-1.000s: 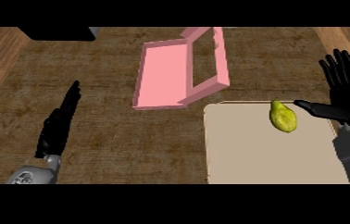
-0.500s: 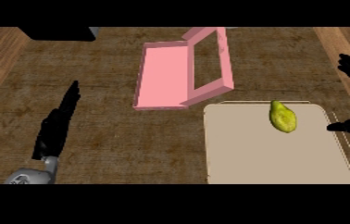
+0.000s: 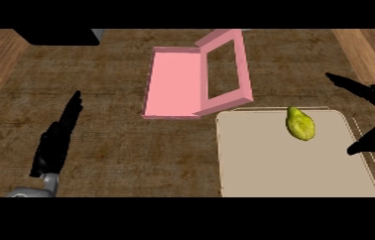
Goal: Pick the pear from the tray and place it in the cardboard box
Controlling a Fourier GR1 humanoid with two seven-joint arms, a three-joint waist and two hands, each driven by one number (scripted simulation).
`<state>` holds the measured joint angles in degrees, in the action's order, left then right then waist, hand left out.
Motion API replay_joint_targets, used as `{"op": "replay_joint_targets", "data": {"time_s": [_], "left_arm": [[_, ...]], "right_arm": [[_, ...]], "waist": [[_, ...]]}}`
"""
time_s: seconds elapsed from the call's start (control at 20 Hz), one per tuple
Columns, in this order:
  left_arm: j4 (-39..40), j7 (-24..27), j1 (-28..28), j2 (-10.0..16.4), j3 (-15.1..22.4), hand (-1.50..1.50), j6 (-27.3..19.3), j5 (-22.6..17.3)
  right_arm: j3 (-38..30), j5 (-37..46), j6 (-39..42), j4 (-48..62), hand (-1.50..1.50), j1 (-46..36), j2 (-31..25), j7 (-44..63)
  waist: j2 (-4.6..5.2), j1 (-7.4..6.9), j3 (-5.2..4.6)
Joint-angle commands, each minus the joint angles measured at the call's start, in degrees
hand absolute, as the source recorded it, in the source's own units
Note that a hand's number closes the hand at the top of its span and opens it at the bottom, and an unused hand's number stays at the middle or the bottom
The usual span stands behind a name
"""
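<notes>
The pear (image 3: 300, 124) lies on its side in the upper right part of the beige tray (image 3: 278, 169), its narrow end pointing toward the tray's far edge, with nothing touching it. The tray sits on the brown counter (image 3: 147, 154), and its far left corner is just beside the near right corner of the pink box (image 3: 176, 85). The box lies open and shallow, with a framed flap standing tilted along its right side. The right hand (image 3: 350, 84) shows only partly at the view's right edge. One straight finger points left above the tray's far right corner, and the thumb shows lower down over the tray's right rim. They are spread apart and hold nothing, and the pear lies to their left. The left hand (image 3: 57, 142) rests well apart at the lower left, fingers straight and together, pointing away over the counter.
</notes>
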<state>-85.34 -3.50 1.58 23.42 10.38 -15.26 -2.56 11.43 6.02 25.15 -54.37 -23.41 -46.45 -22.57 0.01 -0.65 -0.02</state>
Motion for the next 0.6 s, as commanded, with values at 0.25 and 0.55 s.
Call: {"op": "replay_joint_targets", "data": {"time_s": [0.25, 0.55], "left_arm": [[-2.00, -0.33, -1.05, -1.89, -2.79, 0.00, 2.17, 2.79], [-1.98, -2.26, -1.15, -4.52, -3.68, 0.00, 2.70, 5.10]], "right_arm": [[-1.25, 8.33, -0.95, 0.02, -1.50, -2.42, 7.42, 8.46], [-4.10, 10.77, 2.01, -4.61, -1.50, 0.38, 7.63, 13.15]], "waist": [[0.03, 0.24, 0.02], [-0.04, 0.45, 0.01]]}}
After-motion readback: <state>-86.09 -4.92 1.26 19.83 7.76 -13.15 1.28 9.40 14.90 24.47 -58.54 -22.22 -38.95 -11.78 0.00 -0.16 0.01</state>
